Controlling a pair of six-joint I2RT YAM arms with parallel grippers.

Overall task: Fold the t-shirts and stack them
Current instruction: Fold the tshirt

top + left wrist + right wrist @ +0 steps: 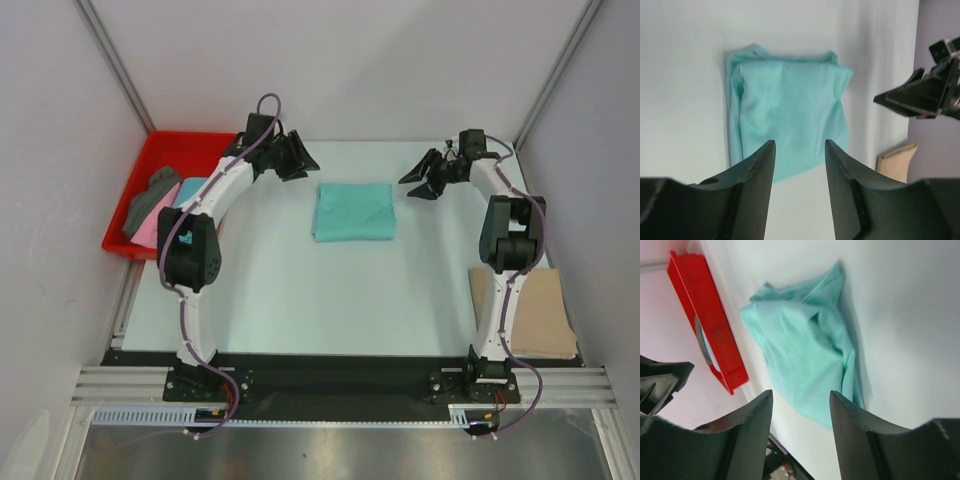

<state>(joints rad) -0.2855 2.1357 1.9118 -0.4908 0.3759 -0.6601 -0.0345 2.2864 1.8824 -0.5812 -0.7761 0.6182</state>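
A folded mint green t-shirt (354, 210) lies on the white table near the back middle; it also shows in the left wrist view (787, 107) and the right wrist view (807, 347). My left gripper (303, 160) hangs open and empty to its left, above the table. My right gripper (415, 182) hangs open and empty to its right. A dark grey shirt (150, 198), a pink shirt (147, 231) and a turquoise shirt (190, 187) lie crumpled in the red tray (135, 180). A folded tan shirt (540, 315) lies at the table's right edge.
The red tray sits at the table's back left and shows in the right wrist view (707, 320). White walls with metal posts enclose the back and sides. The right gripper's fingers (912, 95) appear in the left wrist view.
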